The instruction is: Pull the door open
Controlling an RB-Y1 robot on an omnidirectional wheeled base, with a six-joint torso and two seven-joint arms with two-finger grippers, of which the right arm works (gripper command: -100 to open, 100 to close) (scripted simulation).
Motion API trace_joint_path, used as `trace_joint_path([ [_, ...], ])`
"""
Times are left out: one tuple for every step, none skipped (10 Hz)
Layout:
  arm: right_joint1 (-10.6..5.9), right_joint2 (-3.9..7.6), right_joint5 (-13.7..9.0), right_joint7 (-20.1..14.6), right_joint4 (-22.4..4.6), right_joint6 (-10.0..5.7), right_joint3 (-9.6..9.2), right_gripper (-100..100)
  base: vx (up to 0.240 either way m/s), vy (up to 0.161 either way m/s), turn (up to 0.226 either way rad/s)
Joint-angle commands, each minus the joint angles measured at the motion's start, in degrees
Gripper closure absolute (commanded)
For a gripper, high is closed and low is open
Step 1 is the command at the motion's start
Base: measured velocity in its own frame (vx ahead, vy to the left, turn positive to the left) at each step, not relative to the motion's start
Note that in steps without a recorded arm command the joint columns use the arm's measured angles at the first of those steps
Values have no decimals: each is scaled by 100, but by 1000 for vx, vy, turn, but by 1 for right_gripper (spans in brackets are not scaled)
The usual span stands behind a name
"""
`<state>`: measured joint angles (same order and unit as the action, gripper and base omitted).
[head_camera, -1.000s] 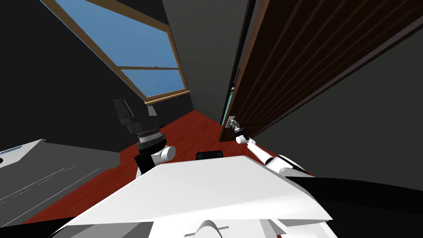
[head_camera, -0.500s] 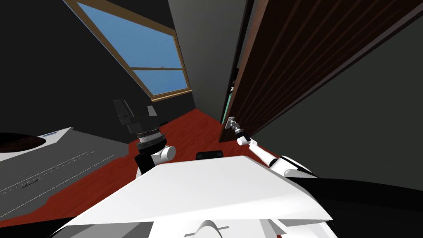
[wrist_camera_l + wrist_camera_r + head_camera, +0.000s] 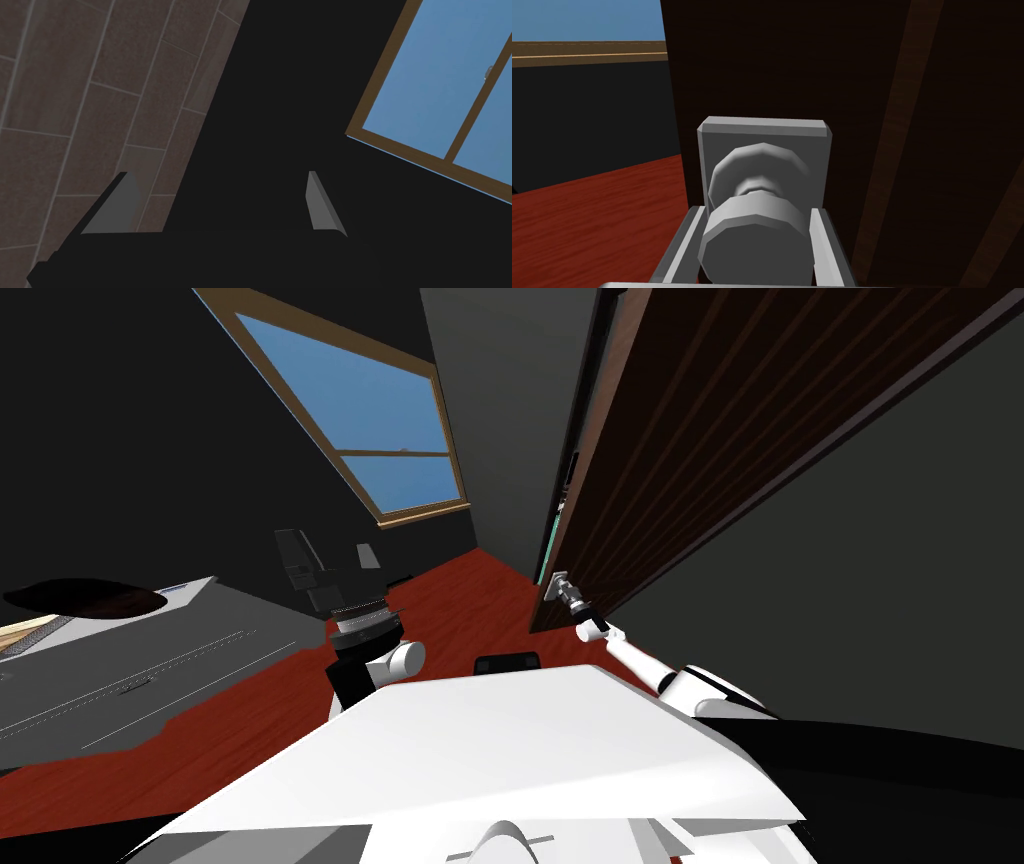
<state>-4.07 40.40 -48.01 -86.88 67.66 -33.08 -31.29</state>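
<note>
- The knob (image 3: 752, 240) is gripped by the right hand (image 3: 755, 212), whose two fingers (image 3: 824, 240) are closed against its sides near the outer rim.
- The knob is carried on a grey plate (image 3: 764, 132), set close to the free edge of the dark brown door (image 3: 720, 418).
- In the head view the door is seen to run from the knob toward 1 o'clock. A narrow gap (image 3: 553, 543) is shown at 12 o'clock of the knob, between the door's edge and a grey wall (image 3: 500, 418).
- From that gap the door is judged to be already ajar: the grasp is made and the pull is under way.
- Most of the swing is judged to be left. The knob must be drawn further toward the body, over the red floor (image 3: 460, 588).
- A slip off the knob's rim is judged the main risk, since the fingers are set near its end.
- The left hand (image 3: 215, 174) is held idle at about 9 o'clock of the knob, with its fingers wide apart and nothing between them.
</note>
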Motion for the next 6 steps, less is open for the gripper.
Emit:
trace_joint_path([
  [55, 120, 32, -121, 54, -99, -116, 100, -192, -90, 101],
  [75, 201, 52, -201, 81, -166, -189, 100, -198, -116, 133],
  [84, 242, 63, -241, 94, -199, -225, 100, -171, -108, 115],
  [103, 319, 82, -317, 120, -262, -294, 100, -159, -104, 115],
  [120, 388, 100, -385, 143, -319, -356, 100, -166, -103, 106],
  [134, 445, 115, -441, 162, -365, -407, 100, -187, -110, 104],
])
